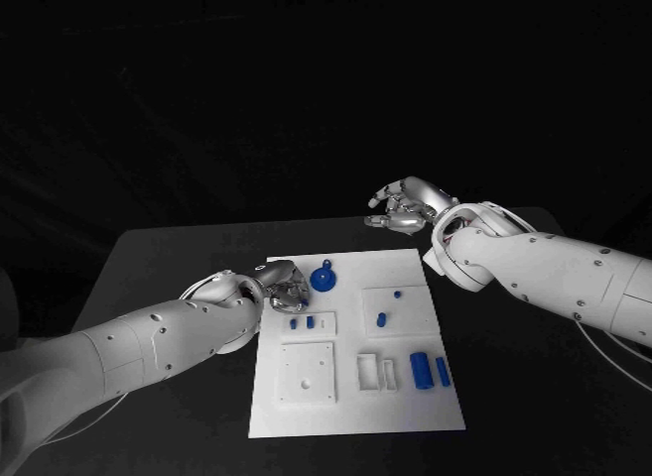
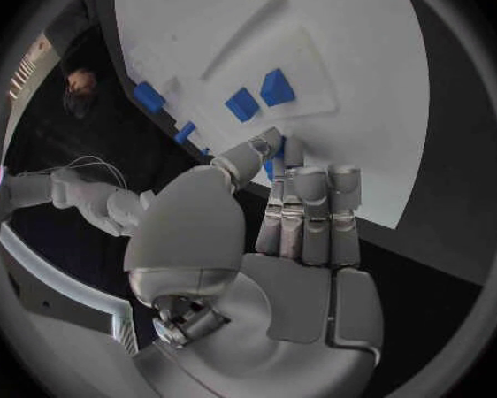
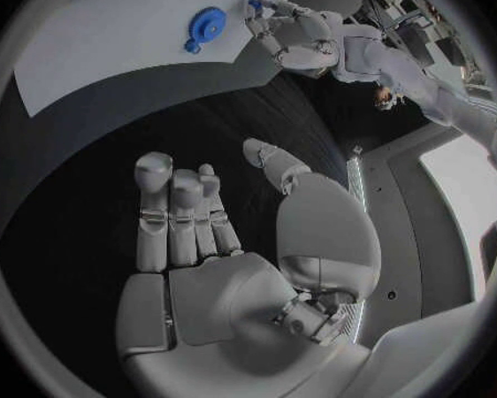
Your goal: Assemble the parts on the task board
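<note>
The white task board (image 1: 357, 402) lies mid-table. A round blue part (image 1: 323, 279) (image 3: 204, 28) lies near its far edge. My left hand (image 1: 280, 288) (image 2: 298, 212) is over the board's far left corner, beside that round part. A small blue part (image 2: 270, 165) (image 3: 253, 3) is pinched between its thumb and fingertips. Two small blue parts (image 1: 303, 322) (image 2: 260, 95) stand in a raised block just nearer me. My right hand (image 1: 406, 207) (image 3: 204, 230) hovers past the board's far right corner, fingers apart and holding nothing.
Two blue cylinders (image 1: 430, 369) lie side by side at the board's right, next to white slots (image 1: 377, 372). Two more small blue parts (image 1: 383, 319) sit on a square block at mid-right. A white square plate (image 1: 307, 374) lies front left. Black table (image 1: 169, 268) surrounds the board.
</note>
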`<state>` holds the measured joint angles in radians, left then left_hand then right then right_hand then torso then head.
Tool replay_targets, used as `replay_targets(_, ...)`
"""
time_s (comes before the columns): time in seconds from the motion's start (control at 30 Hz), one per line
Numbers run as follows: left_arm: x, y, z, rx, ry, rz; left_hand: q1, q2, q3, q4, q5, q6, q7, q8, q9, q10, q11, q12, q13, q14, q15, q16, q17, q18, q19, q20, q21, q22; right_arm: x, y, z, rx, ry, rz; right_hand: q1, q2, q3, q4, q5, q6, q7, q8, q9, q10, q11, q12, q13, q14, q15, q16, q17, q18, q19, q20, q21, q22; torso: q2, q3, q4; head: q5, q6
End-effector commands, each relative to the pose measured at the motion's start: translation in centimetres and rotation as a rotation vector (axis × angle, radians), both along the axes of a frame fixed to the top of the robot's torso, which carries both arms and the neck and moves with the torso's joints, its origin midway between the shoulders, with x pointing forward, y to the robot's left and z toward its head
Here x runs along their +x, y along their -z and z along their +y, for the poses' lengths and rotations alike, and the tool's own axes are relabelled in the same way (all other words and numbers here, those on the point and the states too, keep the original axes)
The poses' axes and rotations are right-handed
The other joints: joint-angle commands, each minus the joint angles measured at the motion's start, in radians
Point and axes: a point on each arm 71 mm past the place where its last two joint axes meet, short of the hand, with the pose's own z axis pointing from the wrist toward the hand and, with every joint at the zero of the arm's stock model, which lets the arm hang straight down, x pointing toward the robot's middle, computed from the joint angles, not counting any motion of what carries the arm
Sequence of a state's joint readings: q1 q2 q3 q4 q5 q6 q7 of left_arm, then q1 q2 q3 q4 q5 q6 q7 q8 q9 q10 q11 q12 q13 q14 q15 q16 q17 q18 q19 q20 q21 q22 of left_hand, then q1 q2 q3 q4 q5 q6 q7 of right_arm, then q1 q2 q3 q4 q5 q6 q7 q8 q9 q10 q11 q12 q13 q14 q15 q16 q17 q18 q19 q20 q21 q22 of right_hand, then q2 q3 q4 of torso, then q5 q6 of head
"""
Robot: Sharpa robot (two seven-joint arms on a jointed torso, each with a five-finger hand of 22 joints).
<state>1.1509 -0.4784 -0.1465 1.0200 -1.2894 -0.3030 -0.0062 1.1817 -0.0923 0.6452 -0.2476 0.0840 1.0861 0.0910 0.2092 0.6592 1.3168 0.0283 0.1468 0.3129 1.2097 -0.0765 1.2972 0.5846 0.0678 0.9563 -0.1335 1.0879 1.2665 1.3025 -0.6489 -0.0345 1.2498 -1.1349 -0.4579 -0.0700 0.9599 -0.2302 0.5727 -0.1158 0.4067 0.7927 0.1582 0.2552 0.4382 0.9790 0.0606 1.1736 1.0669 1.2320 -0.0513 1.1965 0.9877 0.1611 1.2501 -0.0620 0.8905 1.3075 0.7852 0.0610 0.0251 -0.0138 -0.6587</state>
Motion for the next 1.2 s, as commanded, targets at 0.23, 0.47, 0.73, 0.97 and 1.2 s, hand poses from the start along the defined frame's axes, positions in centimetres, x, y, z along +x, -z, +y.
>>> replay_targets(0.23, -0.7, 1.3, 0.1, 0.169, 0.047, -0.063, 0.008, -0.006, 0.008, -0.007, 0.007, 0.019, -0.003, 0.011, -0.002, 0.013, -0.003, -0.003, 0.001, 0.002, -0.01, 0.008, 0.001, 0.062, 0.008, -0.039, 0.001, 0.001, 0.0, 0.1, 0.0, -0.006, -0.012, 0.004, 0.002, 0.01, 0.0, 0.001, 0.004, -0.008, 0.013, 0.005, -0.002, -0.007, -0.003, 0.006, -0.002, 0.003, -0.002, -0.002, -0.001, 0.101, 0.0, -0.008, -0.005, 0.017, 0.0, 0.0, 0.0003, 0.001, 0.0)
replay_targets(0.47, -0.6, 1.0, 0.3, 0.124, 0.033, -0.079, 0.004, -0.01, 0.011, -0.002, 0.005, 0.019, -0.002, 0.01, -0.005, 0.015, -0.003, -0.005, 0.001, 0.001, -0.01, 0.007, 0.001, 0.061, 0.009, -0.04, 0.0, 0.0, -0.1, 0.0, 0.0, -0.004, -0.012, 0.001, 0.002, 0.01, 0.0, 0.001, 0.004, -0.008, 0.013, 0.005, -0.002, -0.007, -0.003, 0.006, -0.002, 0.003, -0.002, -0.001, -0.001, 0.101, 0.0, -0.008, -0.006, 0.017, 0.0, -0.0001, -0.0005, 0.0, 0.002)
replay_targets(0.73, -0.5, 0.9, 0.9, 0.071, 0.006, -0.069, -0.004, -0.049, 0.006, 0.014, -0.023, -0.107, 0.043, -0.051, -0.035, -0.009, 0.009, -0.021, -0.002, -0.011, 0.001, -0.008, -0.007, 0.054, 0.003, -0.038, -0.011, -0.004, 0.0, 0.1, -0.1, -0.005, -0.009, 0.003, 0.002, 0.011, 0.0, 0.001, 0.004, -0.008, 0.013, 0.006, -0.002, -0.007, -0.003, 0.006, -0.003, 0.003, -0.002, -0.001, -0.001, 0.101, 0.0, -0.008, -0.005, 0.017, 0.001, -0.0001, -0.0013, -0.001, 0.002)
replay_targets(0.97, -0.5, 1.2, 1.1, 0.084, 0.013, -0.038, -0.003, -0.082, -0.009, 0.014, -0.027, -0.156, 0.043, -0.07, -0.049, -0.015, 0.012, -0.025, -0.001, -0.016, 0.004, -0.011, -0.008, 0.053, -0.002, -0.035, -0.015, -0.003, 0.0, 0.1, -0.1, -0.005, -0.01, 0.005, 0.002, 0.01, 0.0, 0.001, 0.004, -0.008, 0.013, 0.006, -0.002, -0.007, -0.003, 0.007, -0.003, 0.003, -0.002, -0.001, -0.001, 0.101, 0.0, -0.008, -0.006, 0.017, 0.0, -0.0005, 0.0001, -0.001, 0.002)
replay_targets(1.2, -0.3, 1.3, 2.0, 0.097, -0.007, -0.032, 0.002, -0.092, -0.016, 0.013, -0.027, -0.177, 0.041, -0.076, -0.056, -0.015, 0.012, -0.026, 0.001, -0.016, 0.004, -0.011, -0.009, 0.053, -0.003, -0.035, -0.017, -0.003, 0.0, 0.1, -0.3, -0.007, -0.005, 0.008, 0.002, 0.01, 0.0, 0.001, 0.004, -0.008, 0.013, 0.005, -0.002, -0.007, -0.003, 0.007, -0.003, 0.003, -0.002, -0.002, -0.001, 0.101, 0.0, -0.008, -0.006, 0.017, 0.001, -0.0002, -0.0012, -0.001, 0.002)
